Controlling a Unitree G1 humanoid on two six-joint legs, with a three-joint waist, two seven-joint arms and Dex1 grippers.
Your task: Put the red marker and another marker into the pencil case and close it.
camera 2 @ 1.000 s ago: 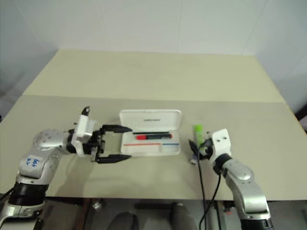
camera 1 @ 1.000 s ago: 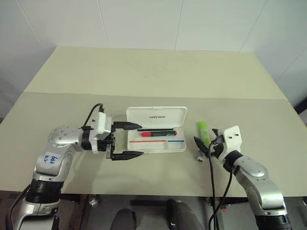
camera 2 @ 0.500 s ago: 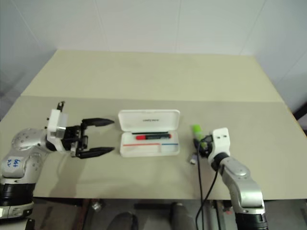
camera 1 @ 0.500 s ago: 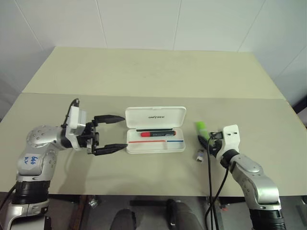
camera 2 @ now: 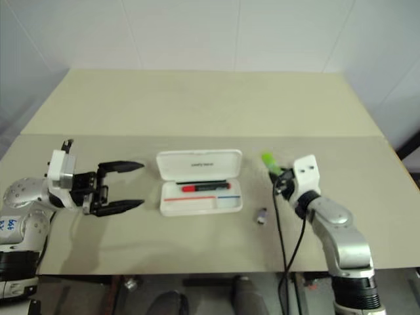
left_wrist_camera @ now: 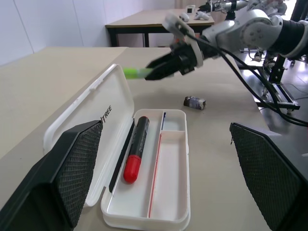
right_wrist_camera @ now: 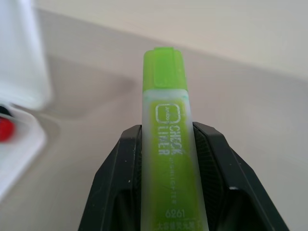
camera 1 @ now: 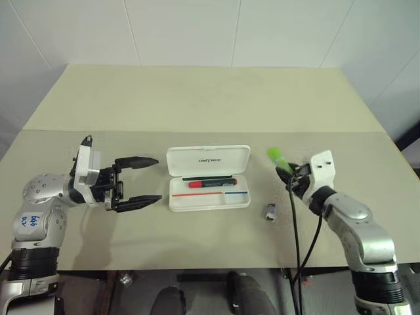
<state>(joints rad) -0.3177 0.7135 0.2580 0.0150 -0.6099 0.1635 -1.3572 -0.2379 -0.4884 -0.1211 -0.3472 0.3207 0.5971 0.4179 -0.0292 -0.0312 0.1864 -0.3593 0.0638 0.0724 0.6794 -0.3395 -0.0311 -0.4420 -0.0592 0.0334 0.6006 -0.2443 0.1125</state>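
Note:
The white pencil case lies open at the table's middle, lid tipped back. The red marker rests inside it along the back of the tray. To the right of the case, my right gripper is shut on the light-green highlighter, holding it above the table with its bright green cap pointing up and away from me. The left wrist view shows that highlighter in the air beyond the lid. My left gripper stands open and empty, left of the case and pointing at it.
A small grey metallic piece lies on the table between the case and my right arm. A black cable hangs from the right wrist. Bare beige tabletop stretches behind the case.
My right gripper has shut on the green highlighter and lifted it off the table. The left gripper has drawn back to the left, away from the case, still open.

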